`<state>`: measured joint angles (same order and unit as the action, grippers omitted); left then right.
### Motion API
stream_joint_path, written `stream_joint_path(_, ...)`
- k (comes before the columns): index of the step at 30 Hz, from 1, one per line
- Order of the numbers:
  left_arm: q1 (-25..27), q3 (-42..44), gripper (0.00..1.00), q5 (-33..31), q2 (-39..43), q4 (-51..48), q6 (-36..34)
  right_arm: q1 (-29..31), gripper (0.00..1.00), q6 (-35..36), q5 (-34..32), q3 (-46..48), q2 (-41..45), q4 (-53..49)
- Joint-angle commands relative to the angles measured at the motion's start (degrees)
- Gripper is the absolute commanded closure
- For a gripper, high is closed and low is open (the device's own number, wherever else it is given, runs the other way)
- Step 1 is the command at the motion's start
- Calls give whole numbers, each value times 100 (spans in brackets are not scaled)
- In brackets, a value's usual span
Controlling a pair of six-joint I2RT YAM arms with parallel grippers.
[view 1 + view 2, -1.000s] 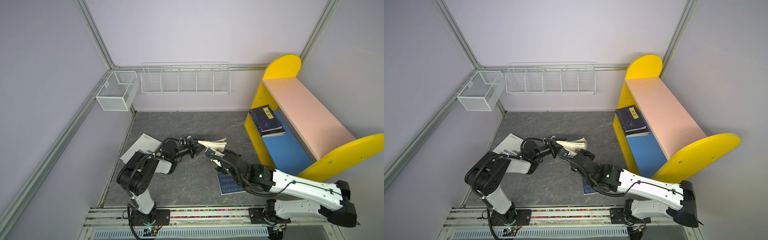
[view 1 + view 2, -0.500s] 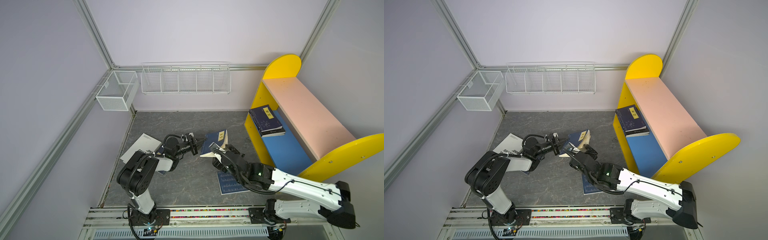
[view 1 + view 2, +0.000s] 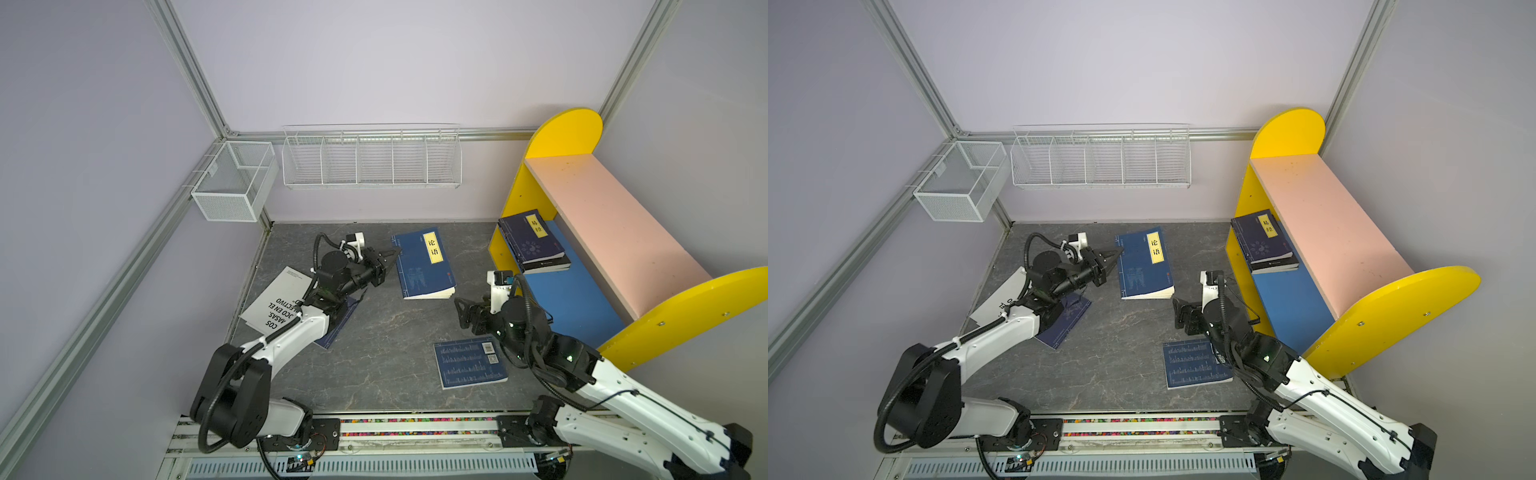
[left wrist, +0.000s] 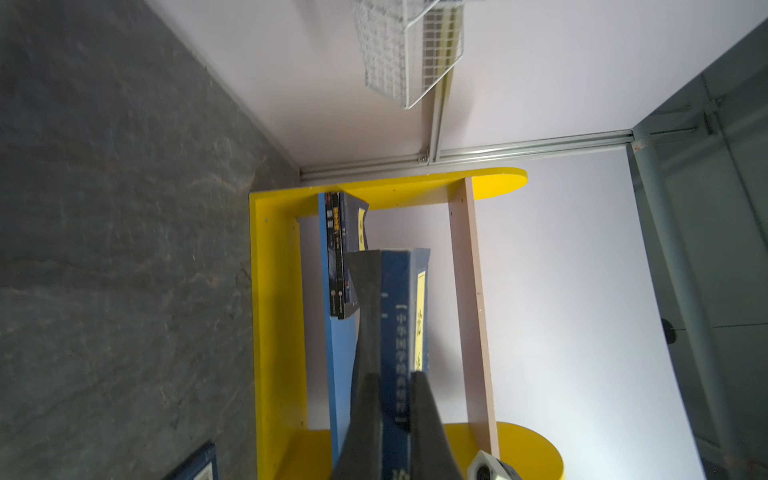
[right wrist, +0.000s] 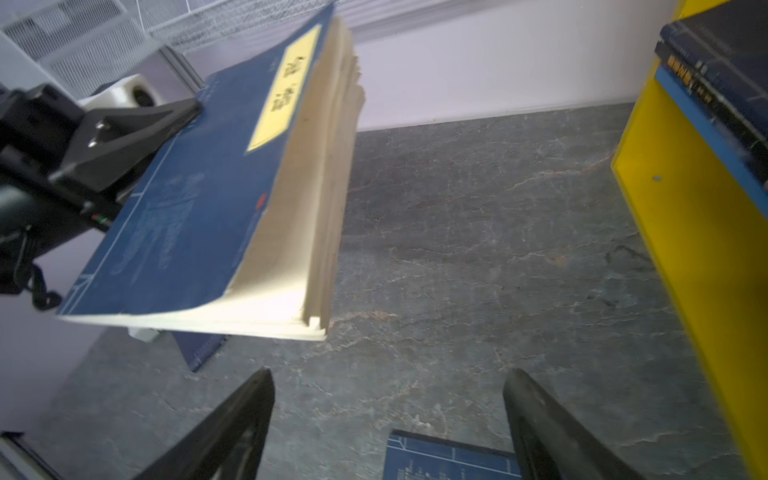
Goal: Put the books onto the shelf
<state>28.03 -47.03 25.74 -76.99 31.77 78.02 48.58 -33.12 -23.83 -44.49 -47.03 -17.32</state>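
Observation:
My left gripper (image 3: 392, 253) is shut on the spine edge of a navy book (image 3: 424, 266) with a yellow label, holding it level above the floor; the left wrist view shows the fingers (image 4: 419, 399) clamped on that book (image 4: 397, 307). The right gripper (image 3: 465, 316) stands open and empty, to the right of the book and apart from it. The right wrist view shows the held book (image 5: 199, 199) ahead of the right gripper (image 5: 388, 399). The yellow shelf (image 3: 615, 232) stands at the right, with two stacked books (image 3: 534, 245) on its blue board.
A navy book (image 3: 469, 363) lies barcode side up on the floor by the right arm. Another navy book (image 3: 338, 324) and a white book (image 3: 276, 303) lie under the left arm. A wire rack (image 3: 372, 156) and a mesh basket (image 3: 235, 180) hang on the walls.
The right gripper opened, let go of the book and drew back to the right. The left gripper shut on the book, which went from splayed open to closed and level.

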Motion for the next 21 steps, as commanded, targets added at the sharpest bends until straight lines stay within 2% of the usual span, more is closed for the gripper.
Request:
stream_joint_path(1,1,-6,100,-1064,624,-595,-1008,-408,11,-1014,1474,124,-203,1168)
stream_joint_path(5,35,324,100,-2059,1437,-577,-1330,-593,11,-1796,2591,315,-667,2599)
stream_joint_path(10,53,410,100,-2595,1867,-434,-1417,-536,11,-2442,3654,281,-1491,4492)
stream_joint_path(18,119,328,100,-2722,1740,89,-1274,-362,11,-2961,3796,1,-2473,6463)
stream_joint_path(21,132,308,100,-2648,1685,292,-1126,-338,10,-3094,3791,-197,-2762,6557)
